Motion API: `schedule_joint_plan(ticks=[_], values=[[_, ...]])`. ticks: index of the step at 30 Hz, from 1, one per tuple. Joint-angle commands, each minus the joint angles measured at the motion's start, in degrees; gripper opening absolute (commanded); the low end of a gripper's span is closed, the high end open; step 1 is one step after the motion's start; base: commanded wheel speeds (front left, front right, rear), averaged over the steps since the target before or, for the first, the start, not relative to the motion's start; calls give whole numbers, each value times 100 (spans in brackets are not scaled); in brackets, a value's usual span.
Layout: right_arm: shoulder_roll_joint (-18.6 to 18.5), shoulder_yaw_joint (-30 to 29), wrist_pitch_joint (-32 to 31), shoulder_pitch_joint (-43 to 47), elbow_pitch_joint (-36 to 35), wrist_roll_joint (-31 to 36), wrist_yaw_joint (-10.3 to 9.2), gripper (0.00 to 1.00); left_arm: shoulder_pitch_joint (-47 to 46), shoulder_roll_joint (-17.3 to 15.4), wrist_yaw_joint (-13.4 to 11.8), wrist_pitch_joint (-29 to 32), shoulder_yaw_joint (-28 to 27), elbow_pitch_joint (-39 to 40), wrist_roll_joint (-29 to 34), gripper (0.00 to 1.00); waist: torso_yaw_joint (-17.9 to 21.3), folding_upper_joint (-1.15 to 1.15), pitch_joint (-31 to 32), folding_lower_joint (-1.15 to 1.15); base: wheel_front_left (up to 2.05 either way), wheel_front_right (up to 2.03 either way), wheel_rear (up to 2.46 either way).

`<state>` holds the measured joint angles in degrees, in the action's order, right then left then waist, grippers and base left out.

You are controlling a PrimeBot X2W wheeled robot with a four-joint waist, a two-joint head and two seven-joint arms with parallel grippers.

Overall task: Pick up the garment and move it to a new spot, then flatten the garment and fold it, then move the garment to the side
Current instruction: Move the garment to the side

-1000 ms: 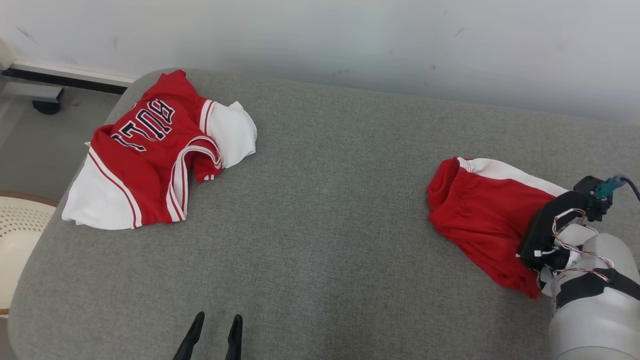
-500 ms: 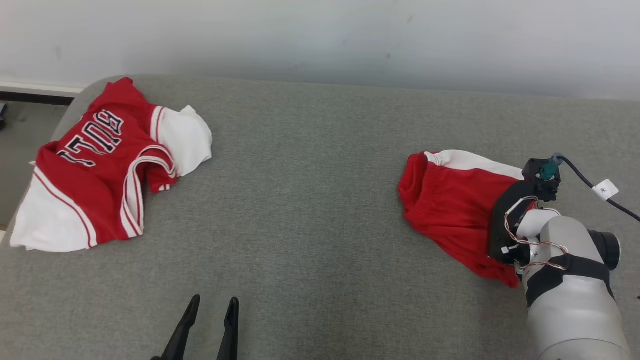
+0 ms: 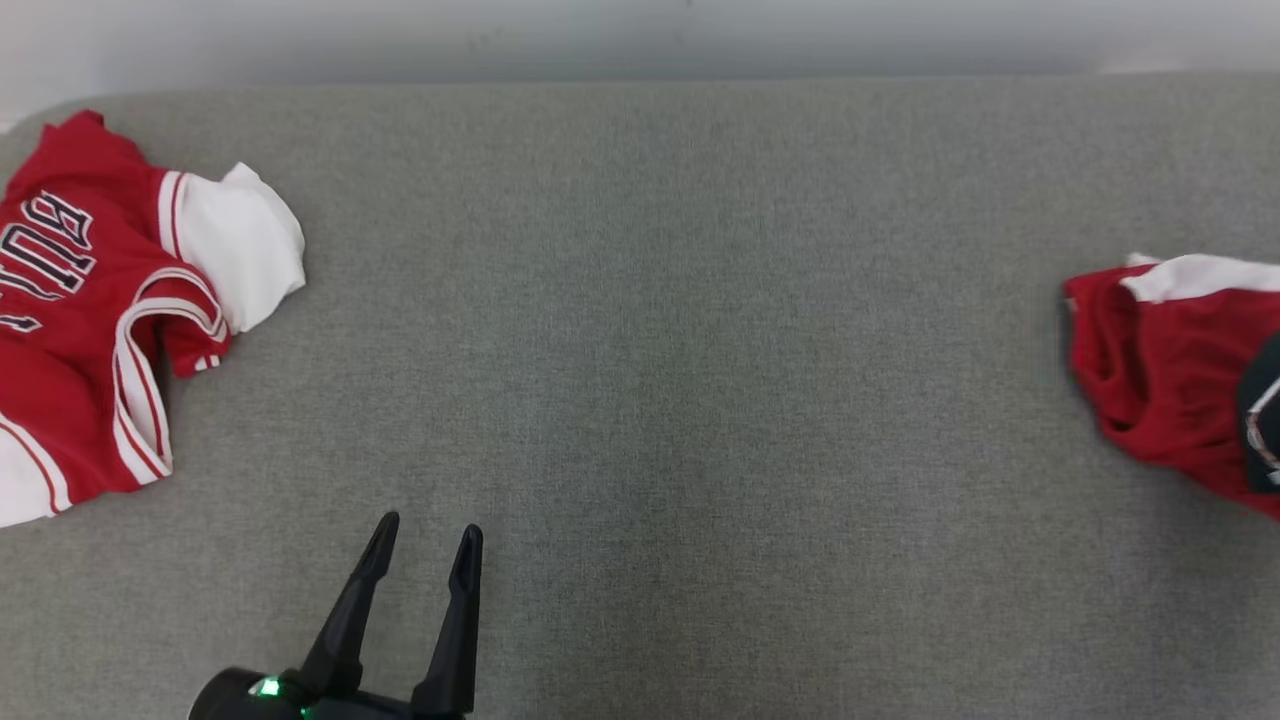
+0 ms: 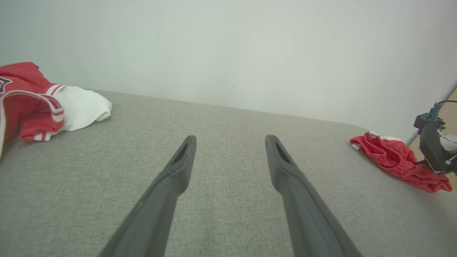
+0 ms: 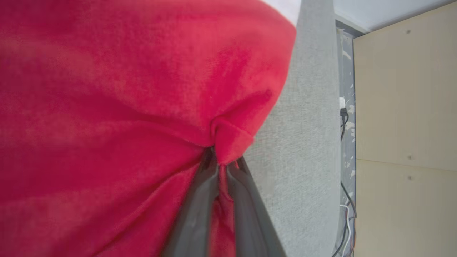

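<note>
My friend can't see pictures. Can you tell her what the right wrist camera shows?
The right gripper is shut on a pinched fold of the red garment, which looks big and very close. Beside the cloth runs a strip of grey cushion, with a pale wooden panel beyond it.

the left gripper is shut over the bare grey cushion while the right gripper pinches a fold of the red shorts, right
Not quite. The left gripper is open, not shut: the left wrist view shows its jaws standing wide apart over the bare grey cushion. The rest holds: in the right wrist view the right gripper pinches a fold of the red shorts.
</note>
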<state>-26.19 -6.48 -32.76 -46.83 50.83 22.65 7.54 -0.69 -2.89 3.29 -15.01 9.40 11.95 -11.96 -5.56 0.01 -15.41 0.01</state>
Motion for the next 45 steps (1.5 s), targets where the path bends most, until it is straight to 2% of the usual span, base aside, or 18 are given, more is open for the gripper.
schedule_joint_plan(ticks=[1,9,16,22,23,24,25,31,35,41,44,45], values=[[-138,132,28,-42,-76,-75,-10,0,-93,0,25,-24,-27,84,41,100,-2,-1,-272,-1,0,0,0],[-1072,972,119,-217,-527,-480,-10,0,-129,-1,105,-24,59,215,156,100,-178,-1,-551,-1,0,0,0],[-1582,896,-233,-9,-908,-687,-10,0,-91,0,102,-24,50,182,220,100,-251,-1,-590,-1,0,0,0],[-1819,780,-434,286,-1498,-812,-10,0,-16,-5,113,-24,-17,183,271,100,-185,-1,-604,-1,0,0,0],[-1800,733,-385,325,-1618,-828,-10,0,-5,-8,120,-24,-26,180,278,100,-164,-1,-601,-1,0,0,0],[-1765,676,-358,393,-1720,-863,-10,26,-3,-8,127,-24,-22,172,288,100,-149,-1,-595,-1,0,0,0],[-1722,614,-378,445,-1814,-874,-10,100,-7,-9,133,-24,-21,167,294,100,-128,-1,-580,-1,0,0,0],[-1509,434,-427,681,-2320,-940,-10,100,-22,-15,151,-24,11,118,328,100,-61,-1,-417,-1,0,0,0],[-1161,181,-356,955,-2827,-1050,-10,100,45,-13,65,-24,-16,53,386,100,-47,-1,-173,-1,0,0,0],[-339,-98,123,1671,-3932,-1364,-9,100,194,-7,-141,-24,-131,-96,159,100,-77,-1,472,-1,0,0,0],[189,-155,324,2105,-4583,-1711,-9,100,397,-5,-280,25,-169,-393,-116,100,-77,-1,855,-1,0,0,0],[329,-215,567,2324,-4667,-1899,-9,100,448,-2,-353,89,-189,-488,-180,100,-71,-1,979,-1,0,0,0]])
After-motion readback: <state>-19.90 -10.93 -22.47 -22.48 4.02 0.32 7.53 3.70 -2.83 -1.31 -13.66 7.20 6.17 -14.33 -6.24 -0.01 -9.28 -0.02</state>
